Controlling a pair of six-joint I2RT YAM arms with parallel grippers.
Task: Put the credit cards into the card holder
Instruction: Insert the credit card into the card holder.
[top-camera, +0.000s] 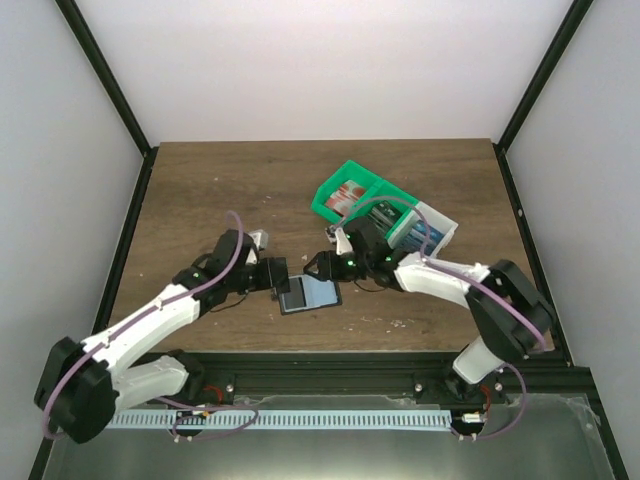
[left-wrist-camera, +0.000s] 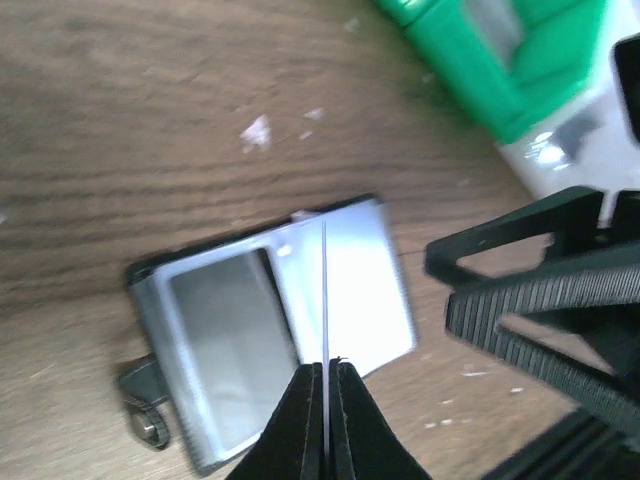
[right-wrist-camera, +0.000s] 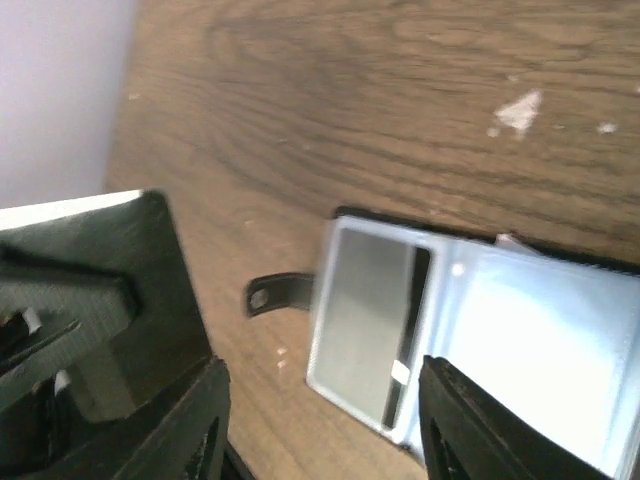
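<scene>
L gripper (left-wrist-camera: 325, 368) pinches credit card (left-wrist-camera: 325, 285) edge-on over open card holder (left-wrist-camera: 220, 340), R gripper (right-wrist-camera: 320, 410) wide & empty; tilt it & you may shove the unheld holder.

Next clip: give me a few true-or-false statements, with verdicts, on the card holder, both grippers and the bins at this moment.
1. The card holder lies open on the table. True.
2. The left gripper is open and empty. False: it is shut on a thin credit card, seen edge-on above the holder.
3. The right gripper has its jaws apart with nothing between them. True.
4. The card holder sits inside the green bin. False: it lies on bare wood, nearer the arms than the bin.
5. The strap sticks out from the holder's edge. True.
</scene>
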